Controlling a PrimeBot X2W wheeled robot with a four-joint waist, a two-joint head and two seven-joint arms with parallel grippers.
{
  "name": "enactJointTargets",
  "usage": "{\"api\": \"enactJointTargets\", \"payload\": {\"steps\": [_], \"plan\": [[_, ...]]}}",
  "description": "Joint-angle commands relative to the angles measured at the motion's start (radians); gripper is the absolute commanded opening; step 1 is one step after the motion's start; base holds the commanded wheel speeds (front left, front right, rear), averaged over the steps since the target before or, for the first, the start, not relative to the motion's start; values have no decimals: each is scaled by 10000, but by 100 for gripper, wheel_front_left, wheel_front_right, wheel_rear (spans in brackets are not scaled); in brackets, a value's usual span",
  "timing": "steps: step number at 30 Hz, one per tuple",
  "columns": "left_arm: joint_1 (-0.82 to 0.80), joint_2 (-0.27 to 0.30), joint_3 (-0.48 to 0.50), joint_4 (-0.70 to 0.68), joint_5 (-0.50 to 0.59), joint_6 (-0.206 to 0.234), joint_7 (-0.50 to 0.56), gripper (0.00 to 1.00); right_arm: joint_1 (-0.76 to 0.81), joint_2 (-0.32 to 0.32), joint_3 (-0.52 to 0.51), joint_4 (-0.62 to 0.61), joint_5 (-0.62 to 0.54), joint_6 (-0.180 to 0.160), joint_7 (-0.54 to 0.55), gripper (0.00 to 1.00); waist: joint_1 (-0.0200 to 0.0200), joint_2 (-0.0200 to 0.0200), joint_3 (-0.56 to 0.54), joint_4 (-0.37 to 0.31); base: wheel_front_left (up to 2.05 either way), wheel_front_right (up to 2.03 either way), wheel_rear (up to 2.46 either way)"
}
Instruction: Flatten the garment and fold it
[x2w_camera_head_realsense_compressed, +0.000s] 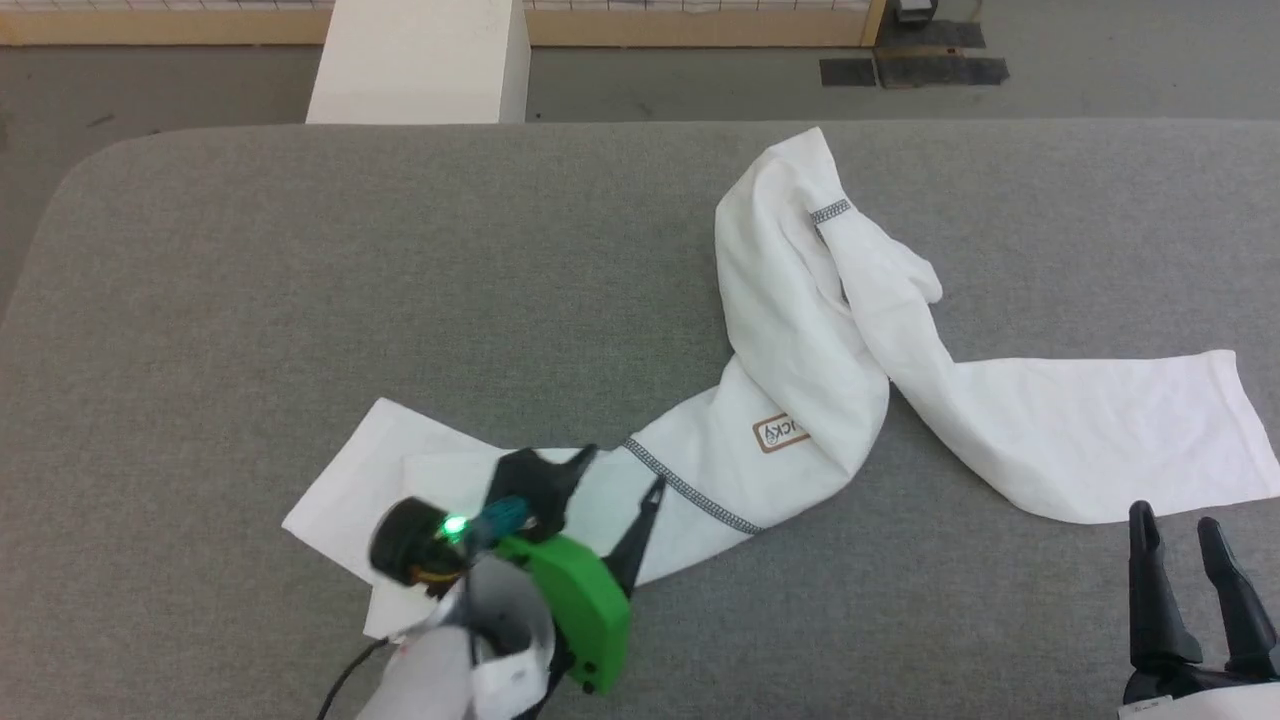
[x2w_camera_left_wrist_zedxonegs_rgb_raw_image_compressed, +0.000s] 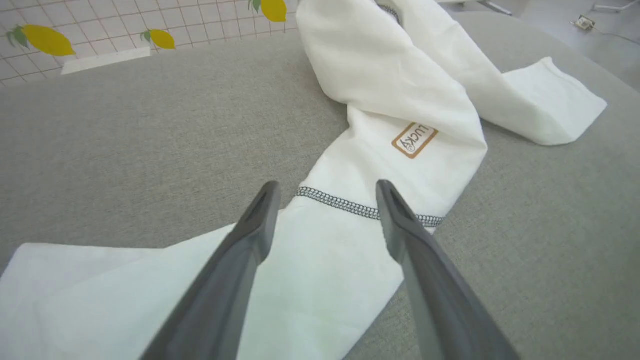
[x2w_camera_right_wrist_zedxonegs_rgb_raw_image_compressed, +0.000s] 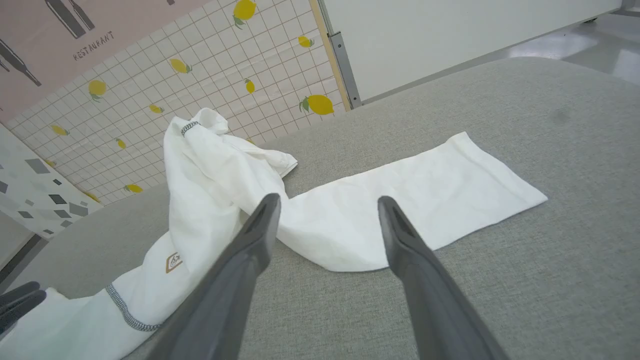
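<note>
While the thin white long-sleeved shirt (x2w_camera_head_realsense_compressed: 800, 340) lay twisted on the grey cloth-covered table (x2w_camera_head_realsense_compressed: 300, 250), from near its back edge down to the lower left and out to the right, the left gripper (x2w_camera_head_realsense_compressed: 622, 472) and right gripper (x2w_camera_head_realsense_compressed: 1175, 518) had jaws wide apart, empty. The shirt looked light and floppy; its flat ends seemed best to pinch.

Lower left of the head view, the left gripper (x2w_camera_head_realsense_compressed: 624, 468) covers part of the garment (x2w_camera_head_realsense_compressed: 800, 380). A fold hides the right end of the patch (x2w_camera_head_realsense_compressed: 778, 433). The bottom edge cuts off the right gripper (x2w_camera_head_realsense_compressed: 1175, 518), and the top edge the white box (x2w_camera_head_realsense_compressed: 420, 60).
</note>
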Motion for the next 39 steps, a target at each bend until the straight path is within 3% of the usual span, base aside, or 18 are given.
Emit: {"api": "enactJointTargets", "payload": {"steps": [1, 6, 13, 14, 15, 16, 24, 27, 28, 29, 33, 39], "plan": [[-484, 104, -197, 224, 48, -139, 576, 100, -235, 4, 52, 37, -38, -13, -39, 100, 0, 0, 139, -44, 0, 0, 0], [-1499, 239, -865, 940, 372, -364, 1784, 100, -432, 4, 209, 102, -20, -13, -37, 100, 0, 0, 353, -183, 0, 0, 0], [-2137, 240, -1282, 2024, 418, -484, 1864, 100, -550, 4, 263, 214, 17, -13, -64, 100, 0, 0, 472, -412, 0, 0, 0], [-2166, 218, -1289, 2130, 354, -495, 1806, 66, -558, 4, 267, 227, 20, -13, -67, 100, 0, 0, 469, -433, 0, 0, 0], [-2201, 210, -1313, 2250, 304, -508, 1720, 15, -571, 4, 266, 245, 30, -13, -71, 100, 0, 0, 462, -454, 0, 0, 0], [-2234, 229, -1342, 2338, 294, -517, 1643, 0, -585, 4, 264, 257, 38, -13, -73, 100, 0, 0, 461, -467, 0, 0, 0], [-2270, 408, -1610, 3153, 199, -568, 993, 0, -655, 5, 181, 340, 36, -13, -56, 100, 0, 0, 280, -378, 0, 0, 0], [-2316, 369, -1434, 3082, 232, -280, 506, 0, -628, 5, 143, 314, 37, -13, -42, 100, 0, 0, 229, -277, 0, 0, 0], [-2334, 367, -1399, 2988, 277, -178, 351, 60, -613, 5, 149, 304, 31, -13, -33, 100, 0, 0, 223, -237, 0, 0, 0], [-2349, 399, -1403, 2901, 342, -116, 290, 100, -598, 5, 160, 296, 29, -13, -22, 100, 0, 0, 220, -208, 0, 0, 0], [-2348, 509, -1341, 2435, 358, 32, 286, 100, -547, 5, 210, 259, 37, -13, 25, 100, 0, 0, 249, -108, 0, 0, 0], [-2388, 545, -1374, 2368, -148, -182, 934, 100, -606, 5, 304, 190, 12, -13, 98, 100, 0, 0, 476, -178, 0, 0, 0]]}}
